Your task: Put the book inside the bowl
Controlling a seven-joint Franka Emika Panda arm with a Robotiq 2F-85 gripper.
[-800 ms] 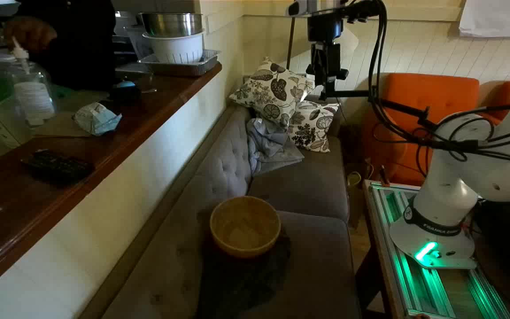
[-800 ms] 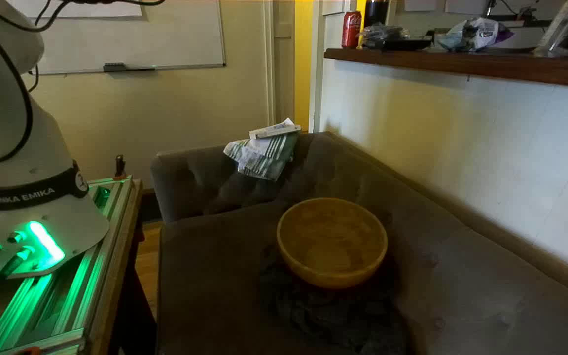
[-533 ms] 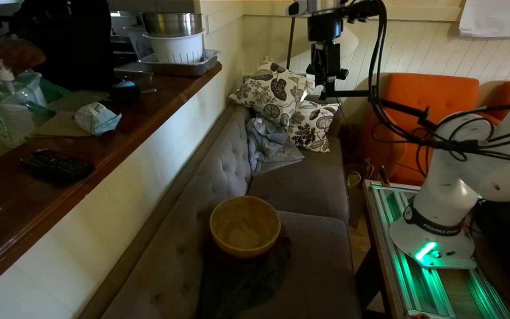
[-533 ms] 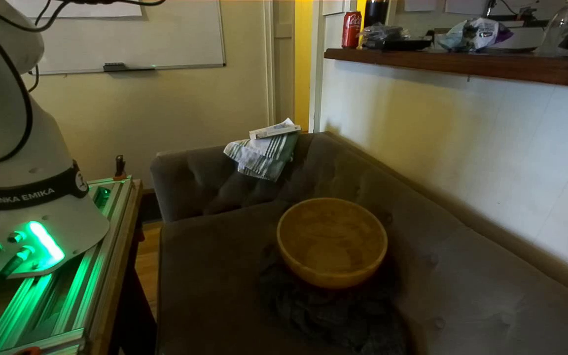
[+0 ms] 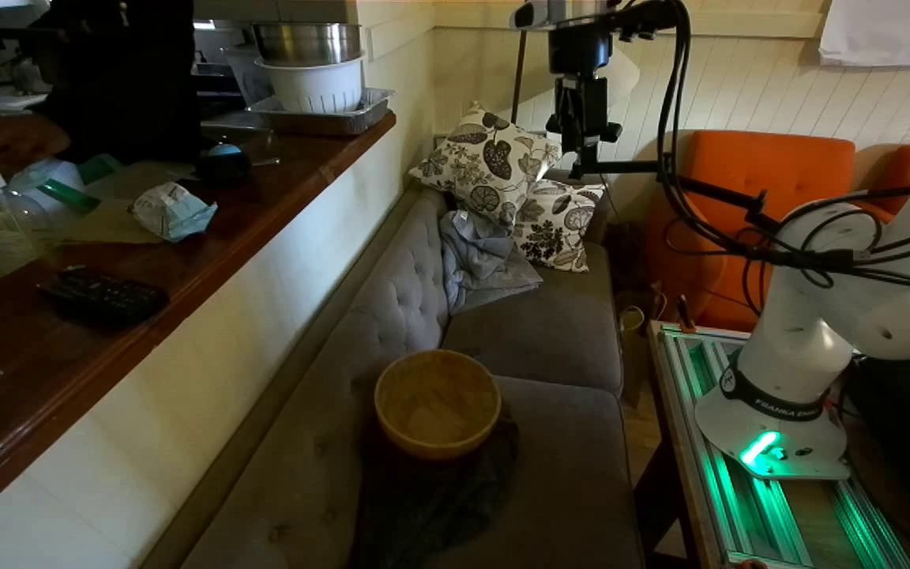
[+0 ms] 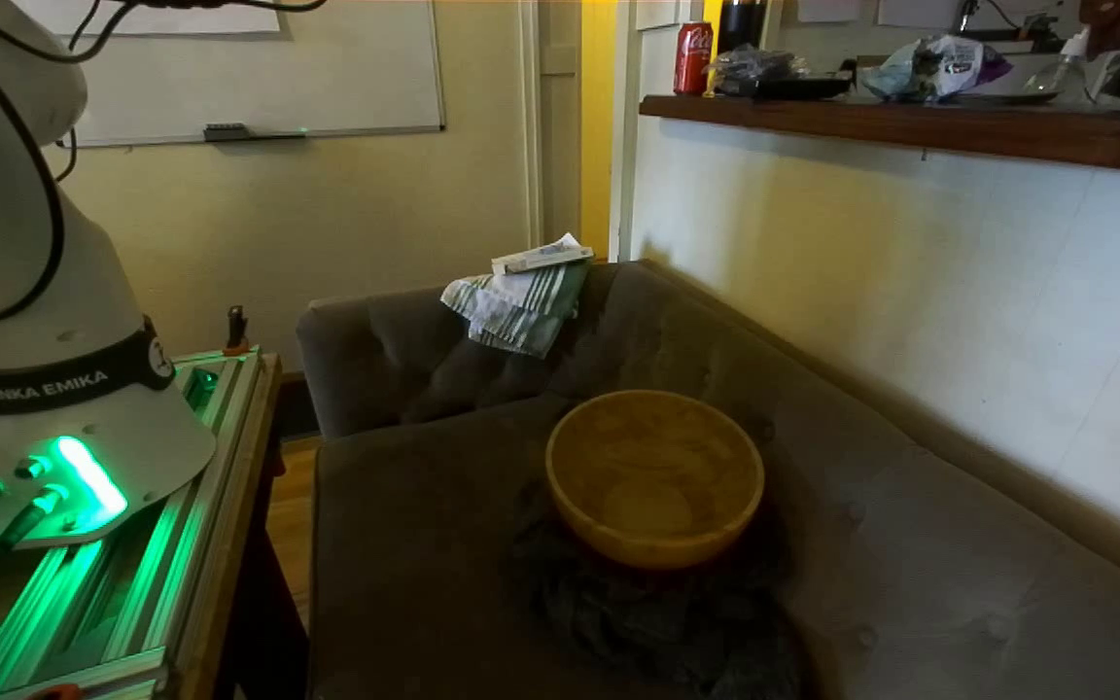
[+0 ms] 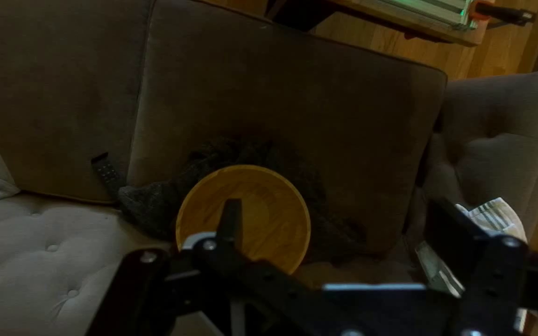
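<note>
The tan wooden bowl stands upright on a dark cloth on the grey couch and looks empty; it also shows in an exterior view and in the wrist view. The book, a small whitish booklet, lies on a striped cloth over the couch's arm. It is out of view in the other exterior picture and cannot be made out in the wrist view. My gripper hangs high above the couch, pointing down. In the wrist view the gripper has its fingers wide apart with nothing between them.
The striped cloth hangs over the couch arm. A wooden counter with a remote and other items runs above the couch back. Patterned pillows lie at one end. The robot's table stands beside the couch.
The arm, gripper, bowl and book have not moved. Behind the counter, a person's hand and a clear pump bottle have shifted.
</note>
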